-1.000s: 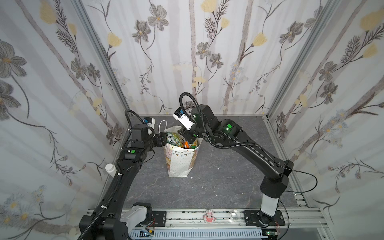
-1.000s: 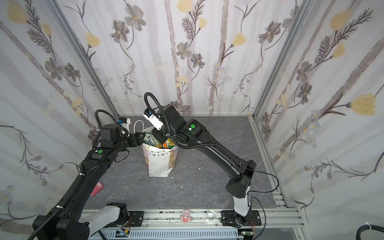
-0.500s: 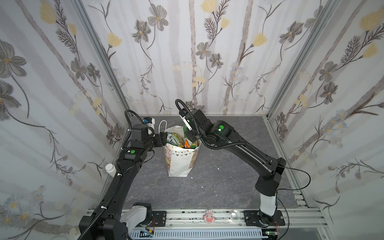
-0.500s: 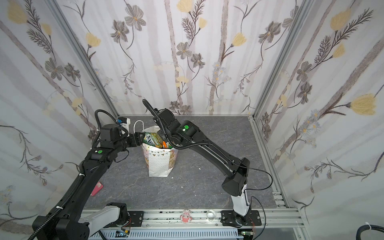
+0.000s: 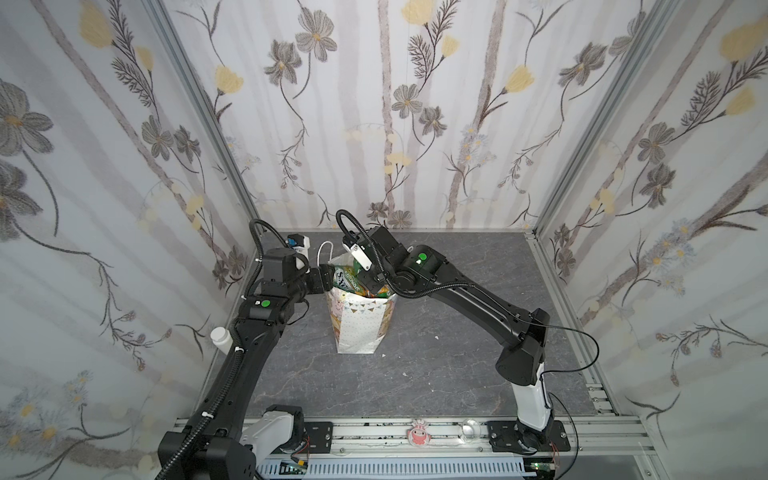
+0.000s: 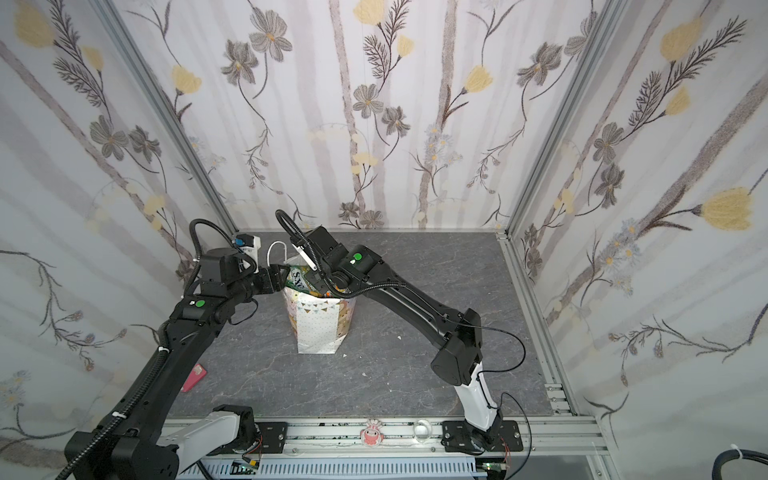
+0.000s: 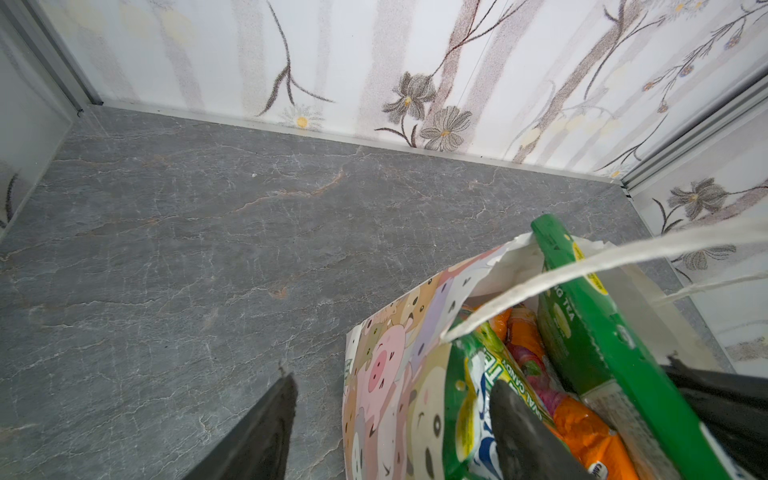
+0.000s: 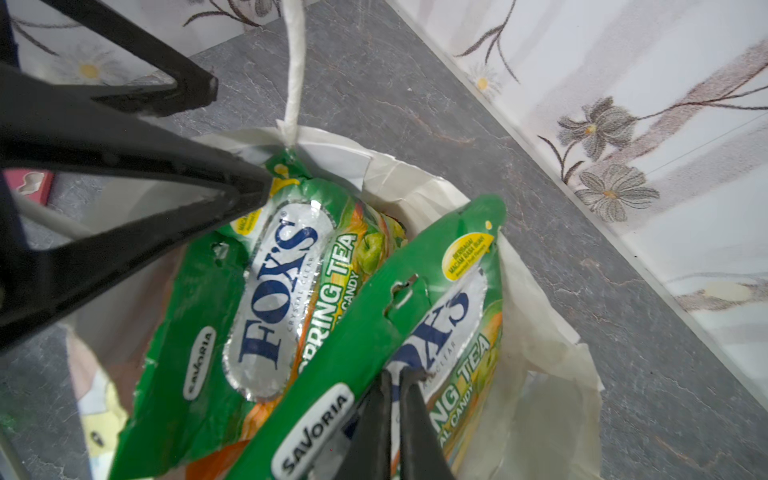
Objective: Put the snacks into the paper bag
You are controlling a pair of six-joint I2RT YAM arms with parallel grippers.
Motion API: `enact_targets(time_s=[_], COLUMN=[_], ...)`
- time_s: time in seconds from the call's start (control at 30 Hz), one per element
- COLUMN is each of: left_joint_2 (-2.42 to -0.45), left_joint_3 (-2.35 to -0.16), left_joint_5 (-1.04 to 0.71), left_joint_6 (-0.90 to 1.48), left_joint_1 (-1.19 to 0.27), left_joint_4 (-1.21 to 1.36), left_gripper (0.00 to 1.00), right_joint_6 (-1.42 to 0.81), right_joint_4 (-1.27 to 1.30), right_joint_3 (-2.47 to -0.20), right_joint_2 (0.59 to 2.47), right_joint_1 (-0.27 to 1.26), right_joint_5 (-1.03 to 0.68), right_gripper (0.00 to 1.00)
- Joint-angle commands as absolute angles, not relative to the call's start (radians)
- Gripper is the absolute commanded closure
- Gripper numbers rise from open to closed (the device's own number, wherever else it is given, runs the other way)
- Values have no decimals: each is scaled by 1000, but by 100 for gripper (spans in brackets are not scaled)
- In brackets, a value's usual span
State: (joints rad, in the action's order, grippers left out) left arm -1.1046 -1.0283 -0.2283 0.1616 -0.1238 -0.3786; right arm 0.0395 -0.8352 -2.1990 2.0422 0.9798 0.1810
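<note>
**Right jaws:** these are being kept closed almost tip to tip, with the fingertips (image 8: 380, 415) being pressed against the printed face of a green FOX'S packet (image 8: 419, 274). Whether any film is being pinched between them cannot be told. The packet is being propped on edge inside the paper bag (image 5: 360, 328), and its top corner is being shown above the rim.

**Left jaws:** these are being held well apart, astride the bag's left-hand wall. One finger (image 7: 266, 428) is being kept outside, over the bench (image 7: 187, 249), with a gap being left between it and the paper. The other finger is being laid inside the mouth, on a second green FOX'S packet (image 8: 278, 286).

**Contents:** orange packets (image 7: 582, 424) are being seen lower in the bag, between the two green ones. All the snacks in view are being contained by the bag.

**Bag:** in both top views it is being shown upright on the bench, left of the middle, between the two wrists. Its cartoon-animal side is being turned toward the left arm. A white cord handle (image 8: 296, 62) is being shown rising from the far rim.

**Surroundings:** a pink flat item (image 6: 194, 377) is being seen on the bench beside the left arm, well apart from the bag. The bench is being enclosed on three sides by floral-papered walls (image 5: 415, 124).
</note>
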Motion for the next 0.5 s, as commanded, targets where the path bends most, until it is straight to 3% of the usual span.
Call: enact_targets(time_s=[0.0,0.47], left_joint_2=[-1098,-1092], left_joint_3=[-1035,-1034], left_joint_5=[-210,-205], left_joint_6=[158,158], left_joint_1=[-123,-122], left_joint_4=[-371,-370], left_gripper=[27,27], right_joint_6=[61,69], right_joint_4=[-799,-871], right_joint_3=[-2206,-2296], right_joint_2=[2068,2199], right_joint_1=[982,983], right_joint_5=[83,-56], right_gripper=[90,88])
